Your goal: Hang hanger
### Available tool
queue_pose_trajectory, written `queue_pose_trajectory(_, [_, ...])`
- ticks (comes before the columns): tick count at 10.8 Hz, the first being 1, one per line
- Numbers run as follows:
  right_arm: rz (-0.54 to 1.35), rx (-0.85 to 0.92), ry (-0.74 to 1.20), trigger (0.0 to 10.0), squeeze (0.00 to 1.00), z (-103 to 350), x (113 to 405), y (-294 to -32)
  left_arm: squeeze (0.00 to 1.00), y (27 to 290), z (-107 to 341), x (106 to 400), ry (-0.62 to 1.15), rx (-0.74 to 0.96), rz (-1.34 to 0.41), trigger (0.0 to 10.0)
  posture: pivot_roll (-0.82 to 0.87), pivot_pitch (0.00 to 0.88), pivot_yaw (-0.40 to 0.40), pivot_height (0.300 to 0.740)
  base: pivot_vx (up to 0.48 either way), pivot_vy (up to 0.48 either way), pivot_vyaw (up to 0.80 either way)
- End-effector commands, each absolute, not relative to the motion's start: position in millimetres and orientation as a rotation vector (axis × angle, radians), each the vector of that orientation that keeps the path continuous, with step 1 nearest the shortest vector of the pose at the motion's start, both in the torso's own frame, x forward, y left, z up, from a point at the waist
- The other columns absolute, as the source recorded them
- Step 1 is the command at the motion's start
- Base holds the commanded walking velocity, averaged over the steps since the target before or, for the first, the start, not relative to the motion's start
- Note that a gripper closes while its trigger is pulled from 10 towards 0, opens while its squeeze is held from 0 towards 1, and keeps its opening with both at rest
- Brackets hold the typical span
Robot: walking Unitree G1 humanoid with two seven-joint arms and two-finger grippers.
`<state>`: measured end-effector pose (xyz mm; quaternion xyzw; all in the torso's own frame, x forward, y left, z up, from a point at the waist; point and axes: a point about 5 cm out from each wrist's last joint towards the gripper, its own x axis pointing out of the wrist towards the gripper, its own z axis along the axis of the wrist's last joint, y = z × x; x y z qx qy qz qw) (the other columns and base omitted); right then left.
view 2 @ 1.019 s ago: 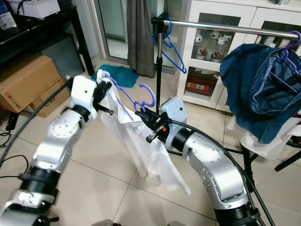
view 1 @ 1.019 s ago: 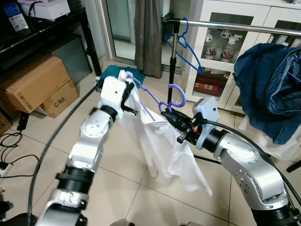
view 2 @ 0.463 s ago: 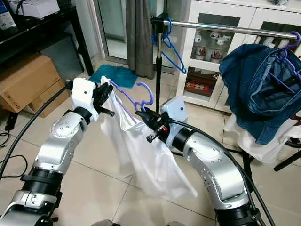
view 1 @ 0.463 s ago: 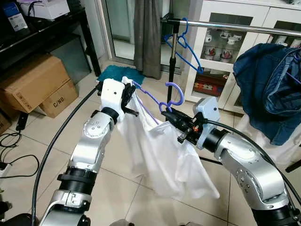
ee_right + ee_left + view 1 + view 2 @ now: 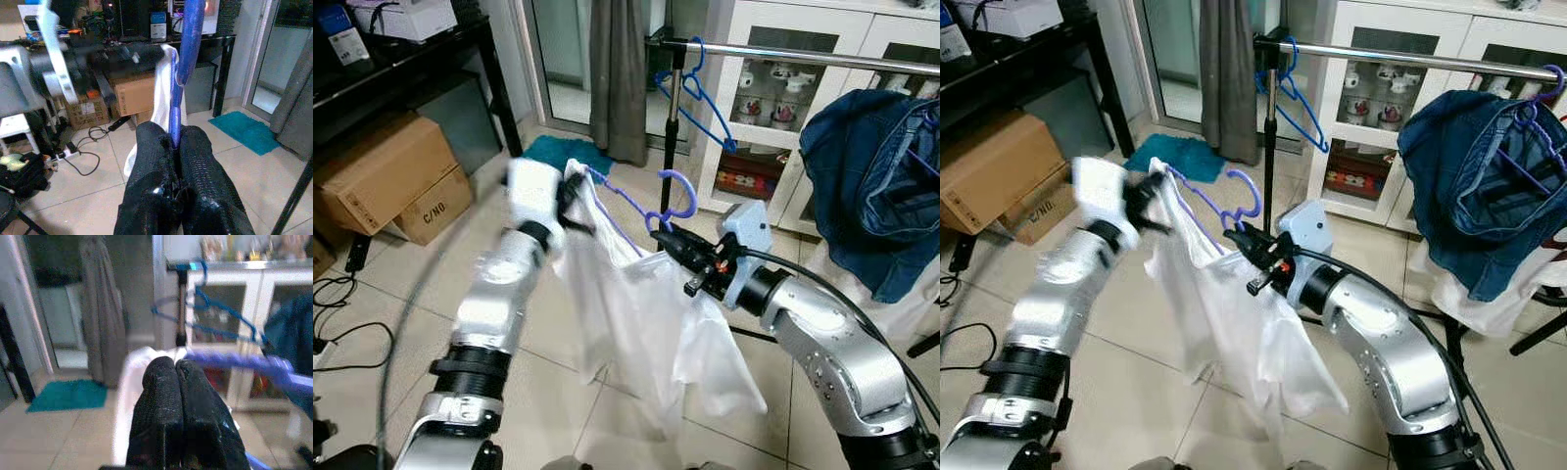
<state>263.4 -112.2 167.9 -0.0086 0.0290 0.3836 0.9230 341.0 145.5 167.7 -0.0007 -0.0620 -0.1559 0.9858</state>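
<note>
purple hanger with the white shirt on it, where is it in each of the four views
Left eye: purple hanger, centre, its hook below the rail.
Right eye: centre-left.
Left wrist: a blurred purple bar past the left gripper.
Right wrist: a purple shaft pinched by the right gripper.
Shared landmark: teal mat.

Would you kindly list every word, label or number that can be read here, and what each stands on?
"C/NO": printed on the side of the smaller cardboard box on the floor.
Label on the larger cardboard box: too small to read.
Printing on the blue-and-white package on the black shelf: too blurred to read.
Box on the black desk in the right wrist view: unreadable.
</note>
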Motion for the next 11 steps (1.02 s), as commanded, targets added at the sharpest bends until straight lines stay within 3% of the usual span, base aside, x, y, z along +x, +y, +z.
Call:
queue_pose_trajectory(1, [0.783,-0.015,0.030,0.0,0.00,175.7,265.0,-113.9,0.00,151.4,178.9,341.2,-0.176,-0.005,-0.288,0.0,-0.11,0.000,0.052,0.740,0.000,0.000,0.00])
queue_pose_trajectory(4, [0.768,-0.081,0.143,0.0,0.00,157.0,263.2,-125.5,0.00,194.7,220.7,338.5,-0.346,0.040,-0.144,0.0,-0.11,0.000,0.047,0.740,0.000,0.000,0.00])
queue_pose_trajectory(5, [0.819,-0.079,0.161,0.0,0.00,154.4,258.3,-126.3,0.00,220.7,237.8,344.4,-0.350,0.129,-0.066,0.0,-0.11,0.000,0.042,0.740,0.000,0.000,0.00])
queue_pose_trajectory(8, [0.852,0.020,0.120,0.0,0.00,162.7,254.1,-125.4,0.00,256.0,219.8,354.1,-0.195,0.228,0.053,0.0,-0.11,0.000,0.048,0.740,0.000,0.000,0.00])
queue_pose_trajectory(9, [0.836,0.094,0.092,0.0,0.00,168.0,255.0,-124.7,0.00,250.7,202.7,354.6,-0.139,0.251,0.020,0.0,-0.11,0.000,0.051,0.740,0.000,0.000,0.00])
queue_pose_trajectory(11, [0.740,0.230,0.031,0.0,0.00,177.9,263.1,-124.8,0.00,205.1,176.3,350.0,-0.087,0.222,-0.199,0.0,-0.12,0.000,0.059,0.740,0.000,0.000,0.00])
